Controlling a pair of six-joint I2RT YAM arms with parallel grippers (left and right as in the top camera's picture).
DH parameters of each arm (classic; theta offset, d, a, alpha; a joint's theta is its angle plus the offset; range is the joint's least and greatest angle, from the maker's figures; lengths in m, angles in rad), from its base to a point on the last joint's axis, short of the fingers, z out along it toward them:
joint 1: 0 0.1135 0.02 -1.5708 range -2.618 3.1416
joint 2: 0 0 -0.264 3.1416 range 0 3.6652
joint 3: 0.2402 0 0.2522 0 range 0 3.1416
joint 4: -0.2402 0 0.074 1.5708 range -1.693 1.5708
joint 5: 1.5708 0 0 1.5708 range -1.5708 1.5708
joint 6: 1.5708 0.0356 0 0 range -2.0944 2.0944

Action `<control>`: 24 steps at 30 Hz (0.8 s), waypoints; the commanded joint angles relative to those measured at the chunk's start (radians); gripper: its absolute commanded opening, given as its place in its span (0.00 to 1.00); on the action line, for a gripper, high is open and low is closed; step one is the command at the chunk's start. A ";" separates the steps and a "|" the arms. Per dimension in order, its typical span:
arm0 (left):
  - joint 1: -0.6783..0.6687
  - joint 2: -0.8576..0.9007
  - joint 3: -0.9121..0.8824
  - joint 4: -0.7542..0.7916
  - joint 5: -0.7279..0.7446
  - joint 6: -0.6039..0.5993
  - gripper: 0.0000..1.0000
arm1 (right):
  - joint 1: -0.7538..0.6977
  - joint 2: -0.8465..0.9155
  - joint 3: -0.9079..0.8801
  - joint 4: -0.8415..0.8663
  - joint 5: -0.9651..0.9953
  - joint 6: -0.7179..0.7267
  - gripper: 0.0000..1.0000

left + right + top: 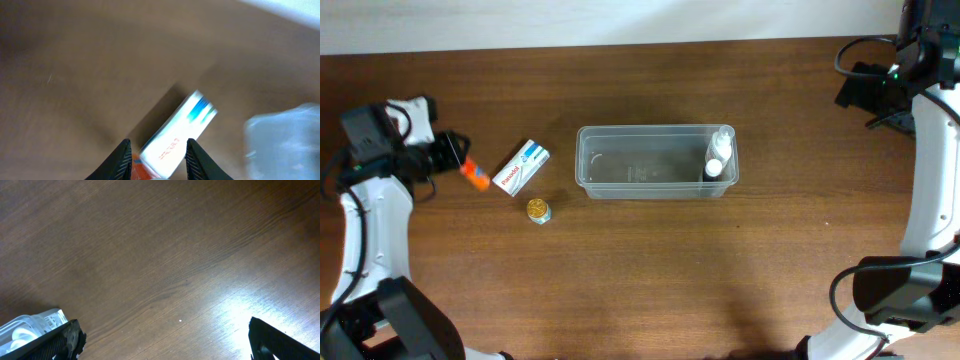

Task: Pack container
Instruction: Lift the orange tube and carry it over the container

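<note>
Container (650, 129) – clear plastic tub, sits on the wood table (650, 270) well ahead of the left gripper (470, 170), past the white box. It is open-topped and upright. A white bottle (719, 155) lies inside it, at the end farthest from the left gripper; the rest of the tub looks bare.

Left gripper is raised well clear of the table. Its jaws are pinched in on a small orange item (476, 178), and I can't make out what that item is. Just beyond the fingertips lies a white box with blue and red print (521, 167), flat on the table, angled, close to the orange item. Whether the two touch is unclear. In the left wrist view the box fills the gap between the fingers, with the orange bit low at the edge.

A small gold-capped jar (538, 209) stands near the box, off to one side of the left gripper's line, between gripper and tub.

Right gripper (164, 327) – jaws spread wide, nothing in them, over bare wood. A corner of the tub shows just beside one of its fingers in the right wrist view.
</note>
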State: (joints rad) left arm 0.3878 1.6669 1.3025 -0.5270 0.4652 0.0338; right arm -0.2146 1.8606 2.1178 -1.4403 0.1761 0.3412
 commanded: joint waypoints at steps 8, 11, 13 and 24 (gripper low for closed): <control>0.003 -0.001 0.135 -0.001 0.214 -0.102 0.27 | -0.003 -0.008 0.013 0.000 0.013 0.012 0.98; 0.003 -0.001 0.135 0.000 0.224 -0.128 0.27 | -0.003 -0.008 0.013 0.000 0.013 0.012 0.98; 0.003 -0.001 0.136 0.002 0.232 -0.136 0.26 | -0.003 -0.008 0.013 0.000 0.013 0.012 0.98; -0.058 -0.004 0.202 0.004 0.306 -0.173 0.26 | -0.003 -0.008 0.013 0.000 0.013 0.012 0.98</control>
State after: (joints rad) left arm 0.3672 1.6672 1.4509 -0.5282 0.7189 -0.1146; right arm -0.2146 1.8606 2.1178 -1.4403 0.1761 0.3408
